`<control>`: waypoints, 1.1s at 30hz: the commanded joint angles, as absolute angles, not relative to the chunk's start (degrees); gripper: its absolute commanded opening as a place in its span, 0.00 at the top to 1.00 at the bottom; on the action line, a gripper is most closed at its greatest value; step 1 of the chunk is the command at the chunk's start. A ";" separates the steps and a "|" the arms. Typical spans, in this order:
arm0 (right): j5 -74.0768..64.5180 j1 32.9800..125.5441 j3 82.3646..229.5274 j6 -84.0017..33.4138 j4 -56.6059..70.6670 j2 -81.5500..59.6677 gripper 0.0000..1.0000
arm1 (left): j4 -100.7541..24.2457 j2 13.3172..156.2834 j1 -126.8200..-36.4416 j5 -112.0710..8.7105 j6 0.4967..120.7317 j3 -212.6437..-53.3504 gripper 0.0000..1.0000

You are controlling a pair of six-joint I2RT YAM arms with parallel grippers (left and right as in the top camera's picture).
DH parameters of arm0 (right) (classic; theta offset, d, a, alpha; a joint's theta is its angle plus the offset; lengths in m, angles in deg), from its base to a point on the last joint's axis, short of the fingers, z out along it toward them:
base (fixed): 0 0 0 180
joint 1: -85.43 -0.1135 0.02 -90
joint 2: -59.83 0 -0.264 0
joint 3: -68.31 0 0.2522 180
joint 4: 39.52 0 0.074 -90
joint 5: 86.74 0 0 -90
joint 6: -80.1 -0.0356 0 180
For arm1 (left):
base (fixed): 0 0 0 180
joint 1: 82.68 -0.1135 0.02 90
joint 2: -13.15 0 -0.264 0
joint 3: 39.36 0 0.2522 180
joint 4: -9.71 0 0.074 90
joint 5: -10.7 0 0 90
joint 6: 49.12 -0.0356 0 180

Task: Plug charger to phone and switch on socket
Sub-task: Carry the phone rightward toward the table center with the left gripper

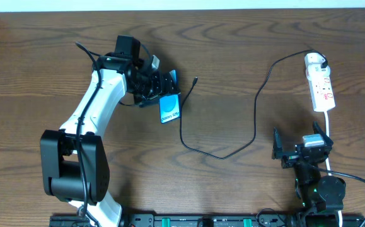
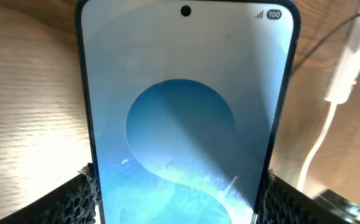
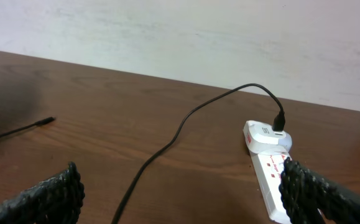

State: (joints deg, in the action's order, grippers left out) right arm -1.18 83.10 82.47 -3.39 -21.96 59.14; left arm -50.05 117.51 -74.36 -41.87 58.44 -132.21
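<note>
My left gripper is shut on the phone, gripping its side edges near the middle. In the left wrist view the phone's lit blue screen fills the frame between my fingers. The charger's black cable loops across the table. Its connector tip lies loose just right of the phone. Its white plug sits in the white socket strip at the far right. My right gripper is open and empty, near of the socket. In the right wrist view, the cable and the socket lie ahead of my fingers.
A thick white cord runs from the socket's near end past the right arm toward the front edge. It also shows in the left wrist view. A pale wall stands behind the table's far edge.
</note>
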 commanded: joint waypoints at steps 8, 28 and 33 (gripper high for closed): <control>-1.18 83.08 82.39 -3.85 -21.74 59.45 0.01 | -49.04 116.77 -74.34 -29.98 65.24 -132.76 0.24; -1.18 83.10 82.39 -3.85 -21.74 59.45 0.01 | -46.26 116.77 -74.34 -21.80 75.73 -132.76 0.24; -1.18 83.08 82.39 -3.85 -21.74 59.45 0.01 | -46.18 116.77 -74.34 -17.80 78.94 -132.76 0.24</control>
